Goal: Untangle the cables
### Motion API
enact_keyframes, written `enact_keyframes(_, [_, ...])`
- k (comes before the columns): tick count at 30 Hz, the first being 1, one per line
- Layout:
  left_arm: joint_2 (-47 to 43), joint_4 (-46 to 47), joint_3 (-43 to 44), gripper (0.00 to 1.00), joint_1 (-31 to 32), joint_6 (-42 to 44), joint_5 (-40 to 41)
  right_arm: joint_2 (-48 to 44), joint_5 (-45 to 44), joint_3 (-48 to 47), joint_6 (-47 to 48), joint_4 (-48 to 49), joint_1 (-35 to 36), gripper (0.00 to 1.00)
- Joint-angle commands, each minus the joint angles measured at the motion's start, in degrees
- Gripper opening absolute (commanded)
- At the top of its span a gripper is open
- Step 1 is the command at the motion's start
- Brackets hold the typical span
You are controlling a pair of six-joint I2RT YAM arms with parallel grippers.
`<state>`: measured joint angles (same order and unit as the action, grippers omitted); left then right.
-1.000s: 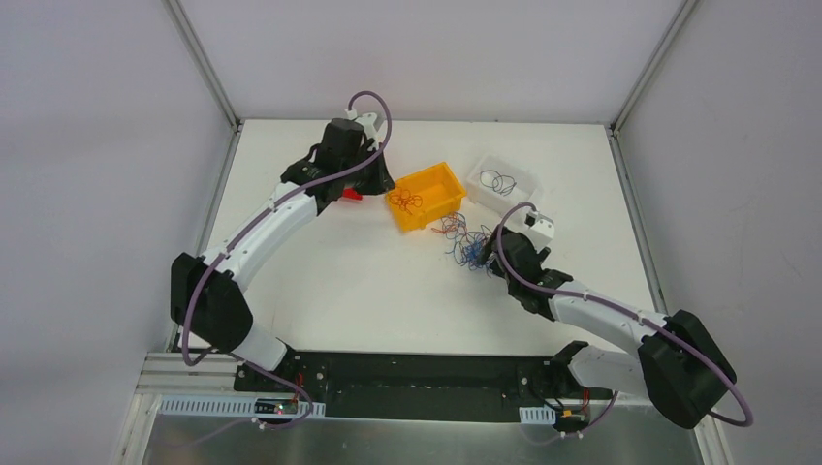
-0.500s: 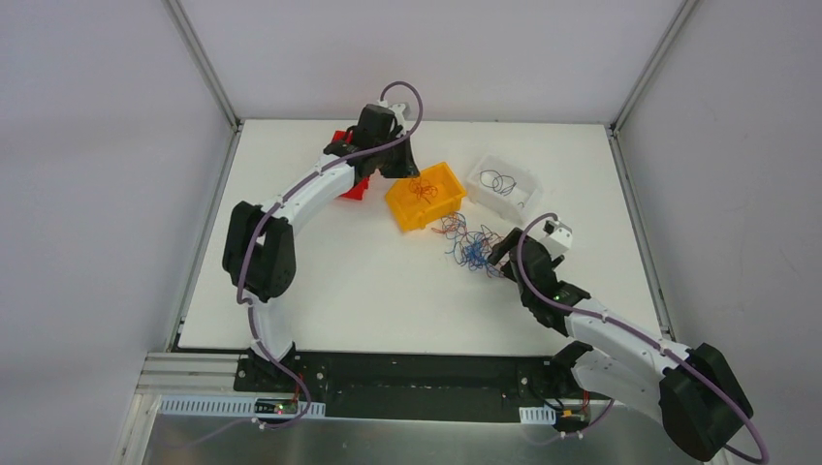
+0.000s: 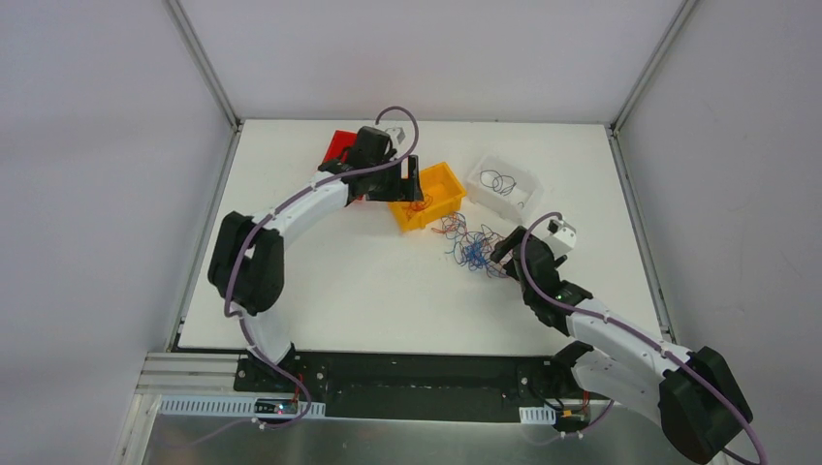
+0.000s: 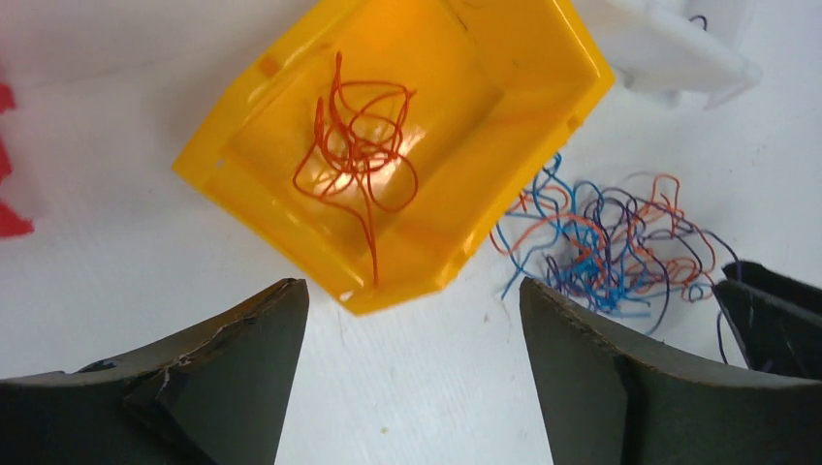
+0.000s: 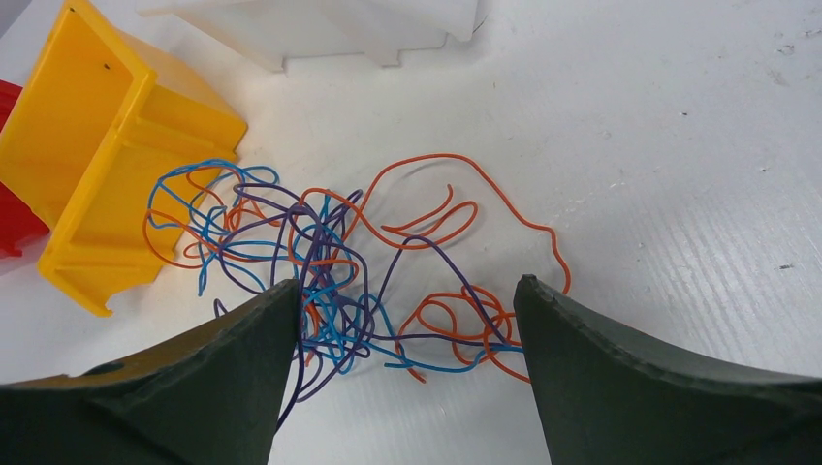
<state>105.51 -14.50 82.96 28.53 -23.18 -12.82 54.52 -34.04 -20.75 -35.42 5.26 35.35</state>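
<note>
- top view: the tangled cables (image 3: 470, 242) lie on the white table (image 3: 339, 271) at centre right, just below a yellow bin (image 3: 426, 215) and a white bin (image 3: 475, 179). the left gripper (image 3: 412, 179) hangs over the yellow bin, and the right gripper (image 3: 499, 254) sits at the tangle's lower right edge.
- left wrist: the jaws are spread wide and empty above loose orange strands (image 4: 354, 160) in the yellow bin, which are barely legible from above.
- right wrist: the jaws are also wide and hold nothing, flanking the knot at lower centre. only here do single loops separate. the wires look light, limp and springy, and the outlying orange loop (image 5: 448, 156) seems the cleanest hold.
</note>
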Motion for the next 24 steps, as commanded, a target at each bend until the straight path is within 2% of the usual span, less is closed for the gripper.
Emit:
enact_keyframes(1, [-12.4, 0.7, -5.4, 0.84, 0.5, 3.8, 1.2, 0.2, 1.2, -0.6, 0.3, 1.1, -0.6, 0.84])
enact_keyframes(2, [-14.0, 0.7, -6.8, 0.86, 0.5, 4.0, 1.3, 0.4, 1.8, -0.9, 0.5, 0.9, -0.7, 0.84])
enact_keyframes(4, [-17.7, 0.8, -9.4, 0.99, 0.6, 4.3, 2.4, 0.8, 2.5, -1.5, 1.0, 0.3, -0.9, 0.84])
enact_keyframes(8, [-24.2, 0.8, -14.2, 0.99, 1.1, 3.3, 10.1, 0.8, 3.3, -4.9, 1.7, -3.5, -1.8, 0.83])
enact_keyframes(11, [-28.3, 1.1, -18.0, 0.99, 1.0, 2.3, 20.1, 0.3, 3.6, -8.4, 2.6, -8.5, -3.1, 0.83])
enact_keyframes(14, [-31.8, 1.7, -22.0, 0.99, 0.9, -1.2, 25.8, 0.6, 4.2, -12.4, 4.2, -13.7, -5.2, 0.83])
enact_keyframes(16, [-33.7, 3.0, -25.1, 0.99, 0.8, -1.3, 24.1, 2.1, 4.6, -15.9, 5.8, -18.4, -8.2, 0.83])
enact_keyframes(19, [-35.8, 3.7, -27.1, 0.99, 0.8, -1.0, 18.3, 5.9, 10.5, -20.1, 7.8, -22.7, -15.1, 0.83])
enact_keyframes(22, [-37.6, 3.8, -28.6, 0.99, 0.9, -0.3, 13.1, 10.8, 19.4, -21.2, 6.4, -22.4, -20.7, 0.82])
enact_keyframes(24, [-39.1, 4.6, -30.3, 0.99, 0.9, -0.9, 10.2, 14.3, 24.5, -21.1, 5.6, -20.6, -21.7, 0.81])
